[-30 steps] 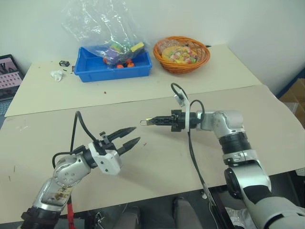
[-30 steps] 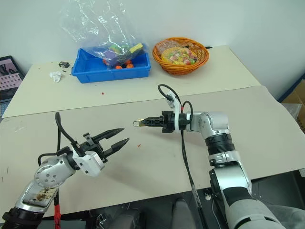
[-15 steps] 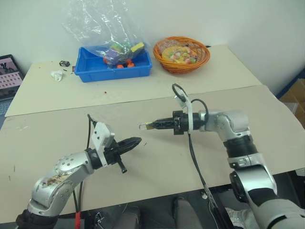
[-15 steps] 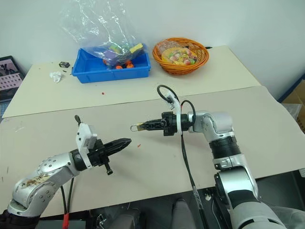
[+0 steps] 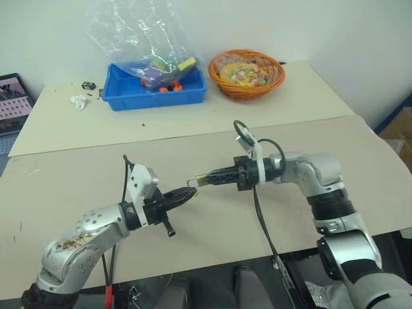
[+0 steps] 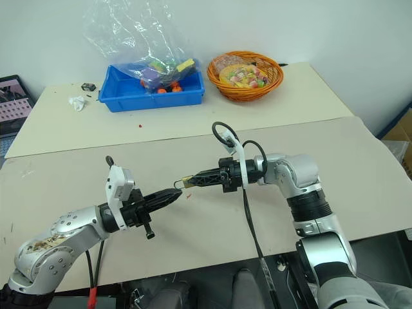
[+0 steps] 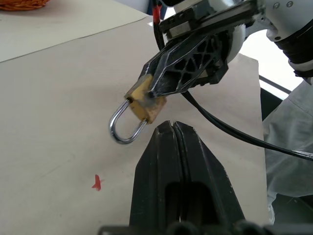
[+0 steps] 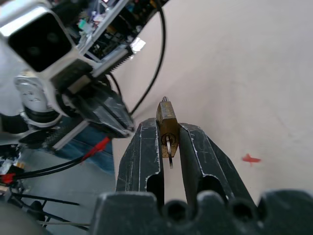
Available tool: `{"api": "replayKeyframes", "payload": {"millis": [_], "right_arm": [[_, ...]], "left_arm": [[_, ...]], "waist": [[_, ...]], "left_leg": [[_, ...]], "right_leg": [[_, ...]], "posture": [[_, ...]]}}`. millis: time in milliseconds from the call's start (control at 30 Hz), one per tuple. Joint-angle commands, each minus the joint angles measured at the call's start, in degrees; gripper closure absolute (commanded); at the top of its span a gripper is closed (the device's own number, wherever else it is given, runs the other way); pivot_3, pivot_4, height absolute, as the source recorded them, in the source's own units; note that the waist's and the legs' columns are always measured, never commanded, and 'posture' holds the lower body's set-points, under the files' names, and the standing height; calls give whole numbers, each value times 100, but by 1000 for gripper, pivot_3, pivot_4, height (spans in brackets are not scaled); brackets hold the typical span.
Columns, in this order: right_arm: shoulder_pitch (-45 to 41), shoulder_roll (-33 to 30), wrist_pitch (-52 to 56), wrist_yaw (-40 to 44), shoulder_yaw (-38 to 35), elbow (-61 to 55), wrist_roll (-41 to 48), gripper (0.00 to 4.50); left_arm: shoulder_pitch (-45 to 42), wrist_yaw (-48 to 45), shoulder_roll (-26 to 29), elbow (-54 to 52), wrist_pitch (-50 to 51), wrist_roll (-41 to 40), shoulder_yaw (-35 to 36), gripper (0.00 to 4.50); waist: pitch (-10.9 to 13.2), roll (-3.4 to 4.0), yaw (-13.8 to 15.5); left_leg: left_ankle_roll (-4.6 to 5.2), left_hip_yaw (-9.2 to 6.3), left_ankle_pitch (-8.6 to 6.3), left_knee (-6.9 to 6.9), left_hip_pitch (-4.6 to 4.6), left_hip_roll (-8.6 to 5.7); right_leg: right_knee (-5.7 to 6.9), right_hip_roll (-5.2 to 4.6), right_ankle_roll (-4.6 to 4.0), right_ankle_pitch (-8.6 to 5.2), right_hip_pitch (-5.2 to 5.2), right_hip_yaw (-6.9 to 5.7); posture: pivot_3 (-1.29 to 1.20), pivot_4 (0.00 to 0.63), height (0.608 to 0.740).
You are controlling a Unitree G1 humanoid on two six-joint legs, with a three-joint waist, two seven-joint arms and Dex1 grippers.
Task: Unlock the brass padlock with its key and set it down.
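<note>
The brass padlock (image 7: 146,100) is pinched by its gold body at the tips of my right gripper (image 5: 205,179), which hangs above the table's middle and points toward my left arm. Its silvery shackle (image 7: 122,128) sticks out past the fingertips. In the right wrist view a small silvery key (image 8: 168,149) sits in the bottom of the padlock (image 8: 167,128), between the two fingers. My left gripper (image 5: 189,191) is shut with nothing seen between its fingers. Its tip is just below the shackle, close but apart from it.
A blue bin (image 5: 154,100) with a clear bag of toys and an orange basket (image 5: 248,90) stand at the far side of the back table. White crumpled paper (image 5: 77,102) lies left of the bin. A small red mark (image 7: 97,183) is on the near table.
My left gripper's fingers have closed and its wrist has rolled over. The right gripper has drawn the padlock back toward me, so it now hangs right at the left gripper's tip.
</note>
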Motion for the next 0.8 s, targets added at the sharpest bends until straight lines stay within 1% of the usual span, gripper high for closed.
{"api": "replayKeyframes", "payload": {"millis": [33,800], "right_arm": [[-18,-16,131,32,-242,-276,302,4264],[219,-141,268,-6,-154,-752,571,4264]], "left_arm": [[-50,-31,-7,-138,-56,52,130,4448],[-62,-112,-194,-128,-51,300,140,4448]], "waist": [[0,0,3],[0,-1,20]], "left_leg": [[0,0,0,0,0,0],[0,0,0,1,1,0]], "right_leg": [[-1,0,0,0,0,0],[-1,0,0,0,1,0]], "posture": [[0,150,740],[0,150,740]]}}
